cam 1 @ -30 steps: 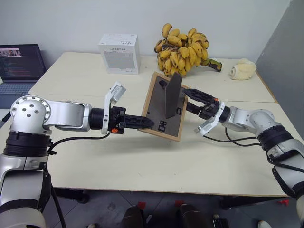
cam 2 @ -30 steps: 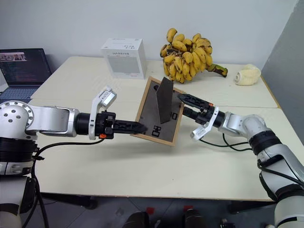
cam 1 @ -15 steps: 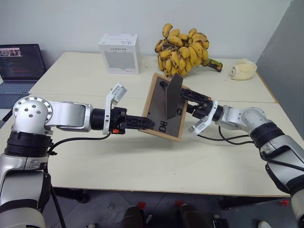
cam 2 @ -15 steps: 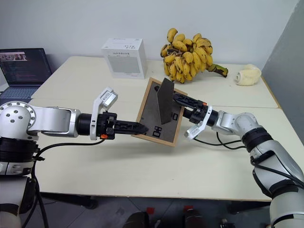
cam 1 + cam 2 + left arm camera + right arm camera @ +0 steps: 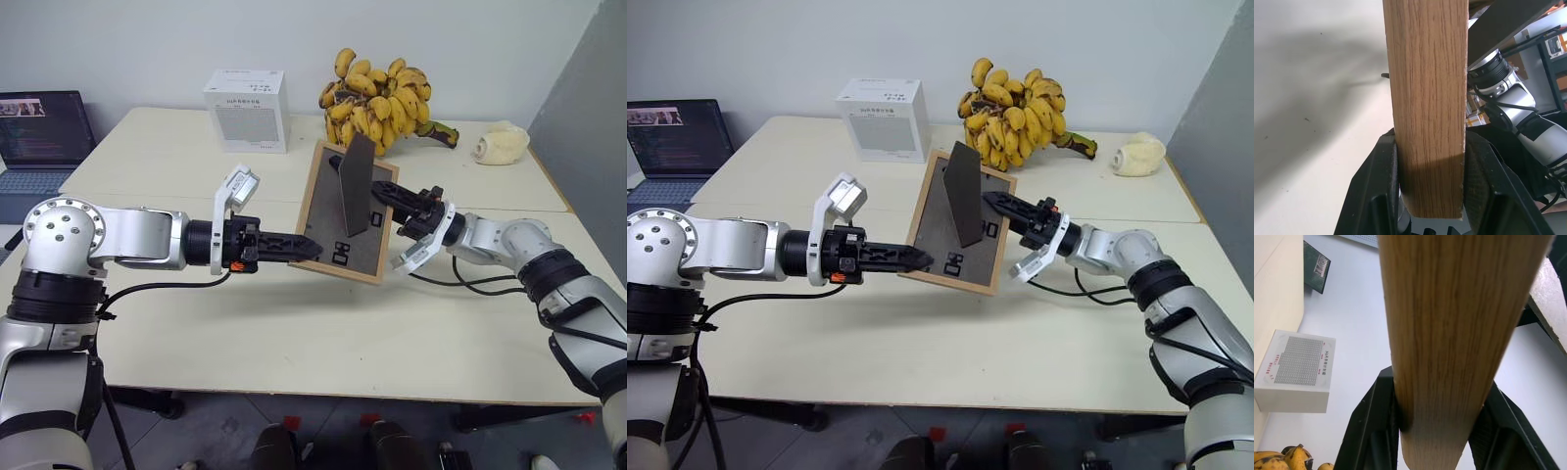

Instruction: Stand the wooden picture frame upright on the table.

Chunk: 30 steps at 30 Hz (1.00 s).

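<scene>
Both end effectors are now gripping the wooden picture frame [image 5: 345, 213], and you are holding it in the air above the worktop [image 5: 294, 333], tilted, with the dark grey back and the folded-out stand [image 5: 355, 186] turned toward the camera. Your left end effector [image 5: 312, 249] is clamped on the lower left edge of the frame; in the left wrist view the wood is sitting tightly between the two black fingers [image 5: 1374, 191]. Your right end effector [image 5: 392, 201] is clamped on the right edge, and the right wrist view is showing the wood pressed between its fingers [image 5: 1371, 426] in the same way. The risk I am seeing is this: the two arms are pulling on one stiff object from opposite sides, so if you are moving one arm without the other, the frame may be twisting or slipping out of one grip. The grips are both only on the thin edge, so a slip is likely to drop the frame flat on the worktop. Also, the stand is pointing up and toward you, not down; if you are lowering the frame without turning it first, it will be landing on its lower edge with no support and falling over. The banana bunch [image 5: 377, 98] and the white box [image 5: 247, 110] are well apart from the frame, so I am not expecting contact with them.
</scene>
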Each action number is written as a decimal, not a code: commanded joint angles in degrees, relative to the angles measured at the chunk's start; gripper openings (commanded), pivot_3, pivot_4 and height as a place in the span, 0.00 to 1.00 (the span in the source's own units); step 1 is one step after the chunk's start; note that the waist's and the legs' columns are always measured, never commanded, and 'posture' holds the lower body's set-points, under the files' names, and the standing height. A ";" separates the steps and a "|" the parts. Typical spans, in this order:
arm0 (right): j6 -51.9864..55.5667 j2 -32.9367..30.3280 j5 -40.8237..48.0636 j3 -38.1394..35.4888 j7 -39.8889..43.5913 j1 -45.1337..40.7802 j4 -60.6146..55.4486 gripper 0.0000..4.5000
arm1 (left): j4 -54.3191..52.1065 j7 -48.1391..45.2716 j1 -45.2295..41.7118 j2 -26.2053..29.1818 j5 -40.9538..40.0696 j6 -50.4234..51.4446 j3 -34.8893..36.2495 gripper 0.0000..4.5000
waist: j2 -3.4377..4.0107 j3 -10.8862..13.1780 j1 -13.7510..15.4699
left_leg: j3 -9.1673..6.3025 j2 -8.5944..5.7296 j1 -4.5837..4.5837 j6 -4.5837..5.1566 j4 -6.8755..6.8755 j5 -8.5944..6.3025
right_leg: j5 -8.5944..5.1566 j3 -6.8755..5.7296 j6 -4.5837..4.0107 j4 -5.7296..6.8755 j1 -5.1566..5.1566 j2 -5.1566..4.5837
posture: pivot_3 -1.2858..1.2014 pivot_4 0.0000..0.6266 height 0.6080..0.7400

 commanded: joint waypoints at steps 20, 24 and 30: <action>-0.33 0.06 0.73 1.42 0.56 -2.60 -0.58 0.29 | -5.47 1.99 -1.23 2.12 2.55 -3.83 2.19 0.62 | 0.00 0.00 0.00 | 0.00 0.00 0.00 0.00 0.00 0.00 | 0.00 0.00 0.00 0.00 0.00 0.00 | 0.52 0.24 1.00; -0.73 0.61 0.96 1.85 0.69 -3.07 -0.03 0.29 | -11.71 -5.99 1.22 3.56 14.66 -7.54 5.88 0.73 | 0.00 0.00 0.01 | 0.01 0.00 0.00 0.00 0.00 0.00 | 0.00 0.01 0.00 0.00 0.00 0.00 | 0.52 0.24 1.00; -2.66 1.89 1.51 2.33 1.98 -4.11 2.27 0.29 | -30.51 -29.06 15.60 8.66 43.78 -32.37 17.90 0.73 | 0.00 0.00 -0.60 | 0.12 0.05 0.00 -0.07 -0.11 0.04 | 0.00 0.07 -0.03 -0.03 -0.08 0.02 | 0.52 0.24 1.00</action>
